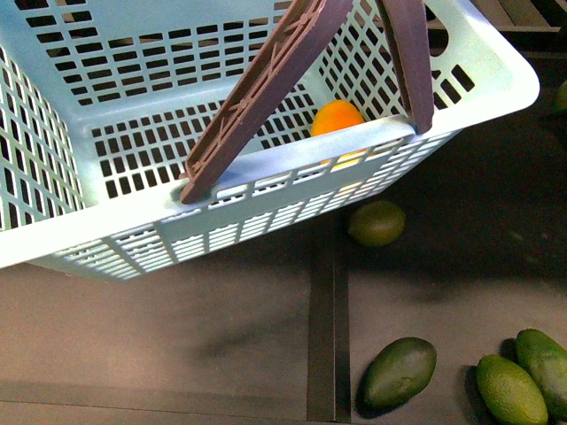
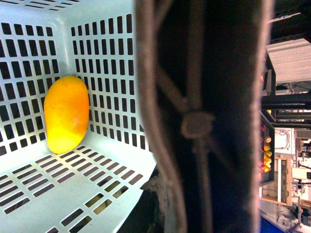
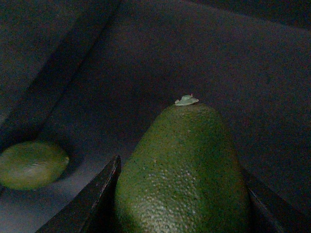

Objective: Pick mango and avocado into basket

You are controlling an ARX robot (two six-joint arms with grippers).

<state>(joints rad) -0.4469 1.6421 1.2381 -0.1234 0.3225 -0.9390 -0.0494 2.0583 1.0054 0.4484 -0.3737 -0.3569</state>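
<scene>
Smooth oblong yellow-orange mango (image 1: 337, 117) inside light turquoise slotted plastic basket (image 1: 266, 168), by near wall. Pebbled dark green avocado (image 3: 184, 145) between right gripper's (image 3: 181, 167) 2 jaws, long axis along them, stem outward; clamped or not, cannot tell.

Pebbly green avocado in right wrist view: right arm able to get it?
Likely yes: the pebbly green avocado already sits between the right arm's dark fingers, with nothing in between. Contact can't be confirmed.

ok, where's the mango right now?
Inside the basket: in the front view the mango peeks over the near wall, right of centre, between the two brown handles. The left wrist view shows it on the floor against a slotted wall.
</scene>
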